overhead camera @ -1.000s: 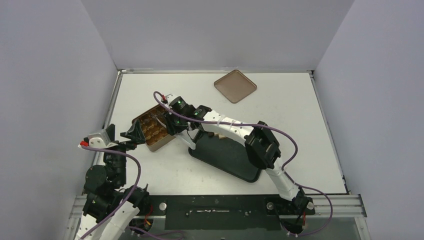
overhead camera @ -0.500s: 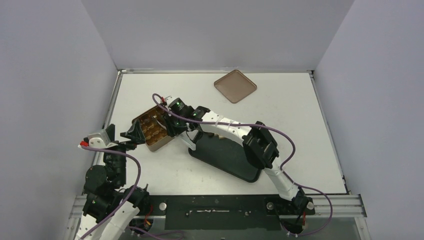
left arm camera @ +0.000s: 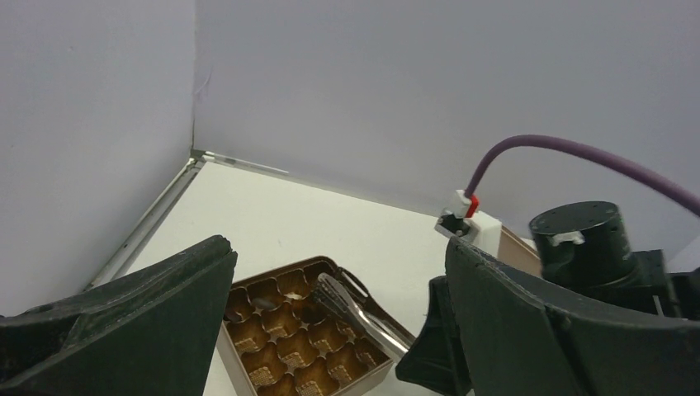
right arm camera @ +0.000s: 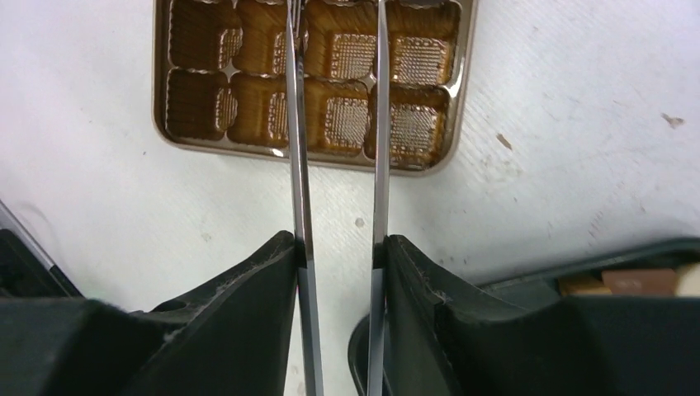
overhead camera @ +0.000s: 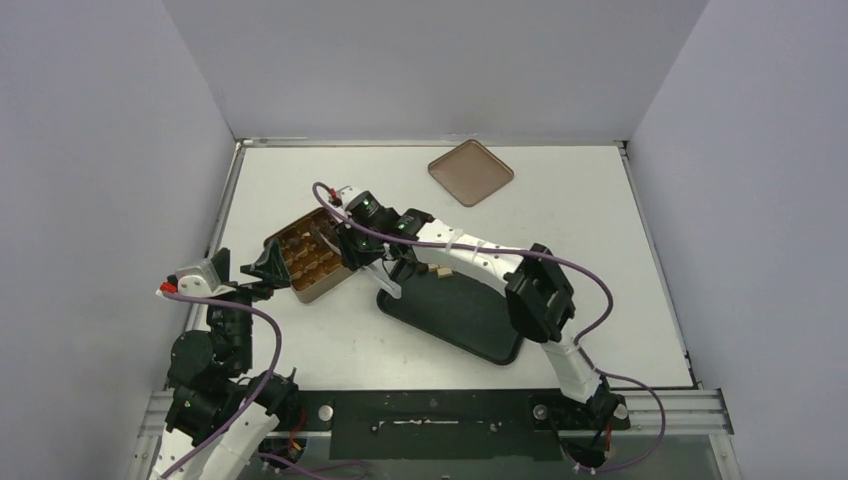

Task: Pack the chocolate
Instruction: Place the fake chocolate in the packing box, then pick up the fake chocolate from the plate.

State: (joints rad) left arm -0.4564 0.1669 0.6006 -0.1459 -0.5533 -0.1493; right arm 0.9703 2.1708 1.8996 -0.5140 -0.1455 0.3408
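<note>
The right pincer is partly closed, clamping a pair of metal tongs; their parted tips hang over the gold-brown tin on the counter; the left pincer gapes wide, holding nothing, just beside the tin's corner; the chocolate lies in the black tray to the right of the tin.

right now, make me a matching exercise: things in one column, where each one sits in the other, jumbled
1 tin
2 lid
3 black tray
4 tongs

a far side of the table, alone
b clamped between the right fingers
c beneath the right arm
d just ahead of the open left fingers

Pairs: 1-d, 2-a, 3-c, 4-b
</note>
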